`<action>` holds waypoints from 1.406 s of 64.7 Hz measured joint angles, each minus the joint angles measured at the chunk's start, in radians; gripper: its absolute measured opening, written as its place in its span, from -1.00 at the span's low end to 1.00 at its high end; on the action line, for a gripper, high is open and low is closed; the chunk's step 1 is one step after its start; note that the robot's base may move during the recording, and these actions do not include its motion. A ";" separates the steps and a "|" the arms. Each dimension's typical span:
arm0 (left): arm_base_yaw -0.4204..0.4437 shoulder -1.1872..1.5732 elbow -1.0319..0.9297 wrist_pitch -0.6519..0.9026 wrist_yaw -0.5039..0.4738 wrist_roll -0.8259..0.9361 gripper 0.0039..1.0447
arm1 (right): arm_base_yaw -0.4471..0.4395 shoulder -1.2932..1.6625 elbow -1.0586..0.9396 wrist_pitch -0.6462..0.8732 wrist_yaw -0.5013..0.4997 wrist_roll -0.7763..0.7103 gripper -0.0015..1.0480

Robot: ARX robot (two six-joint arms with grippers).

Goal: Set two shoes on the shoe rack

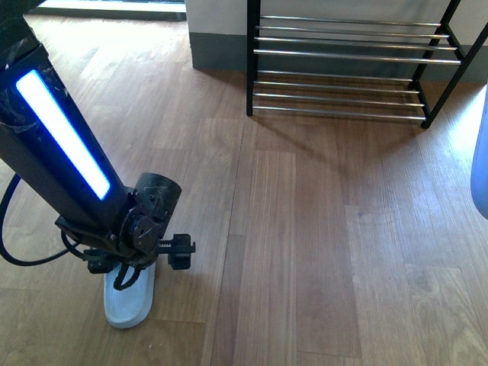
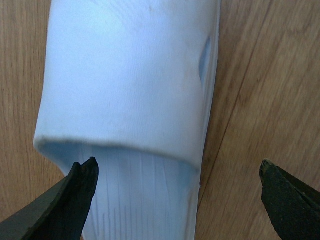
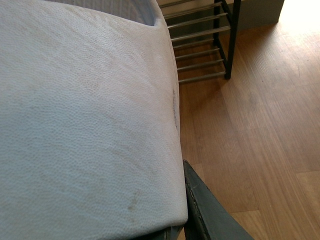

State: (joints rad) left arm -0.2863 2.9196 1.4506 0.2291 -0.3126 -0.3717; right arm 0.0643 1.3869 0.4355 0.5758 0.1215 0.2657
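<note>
left gripper, jaws spread, straddles a pale slipper on wood floor.

The floor is warm mid-brown wood in long planks, with a streaky grain and darker seams. The left arm is black, with a long strip glowing white at its core and bright blue at the edges. At the lower left, the shoe is pale bluish white. In the left wrist view its footbed carries faint, fine lengthwise lines, and a small blue-grey smudge marks its side. The left gripper has black jaws. The second shoe is off-white with a fine pebbled pattern and a few faint brownish specks. The shoe rack at the upper right has a black frame and shiny silver rods.
</note>
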 joint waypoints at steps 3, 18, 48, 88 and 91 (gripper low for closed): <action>0.001 0.012 0.018 0.003 -0.004 -0.014 0.83 | 0.000 0.000 0.000 0.000 0.000 0.000 -0.97; 0.005 0.049 0.074 0.042 0.010 -0.029 0.03 | 0.000 0.000 0.000 0.000 0.000 0.000 -0.97; 0.010 0.033 0.035 0.084 0.058 -0.047 -0.97 | 0.000 0.000 0.000 0.000 0.000 0.000 -0.97; -0.047 -0.813 -0.589 0.266 0.047 0.073 -0.97 | 0.000 0.000 0.000 0.000 0.000 0.000 -0.97; -0.055 -0.911 -0.653 0.264 0.038 0.091 -0.97 | 0.000 0.000 0.000 0.000 0.000 0.000 -0.97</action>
State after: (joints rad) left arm -0.3416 2.0090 0.7975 0.4927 -0.2745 -0.2806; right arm 0.0643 1.3869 0.4355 0.5758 0.1219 0.2657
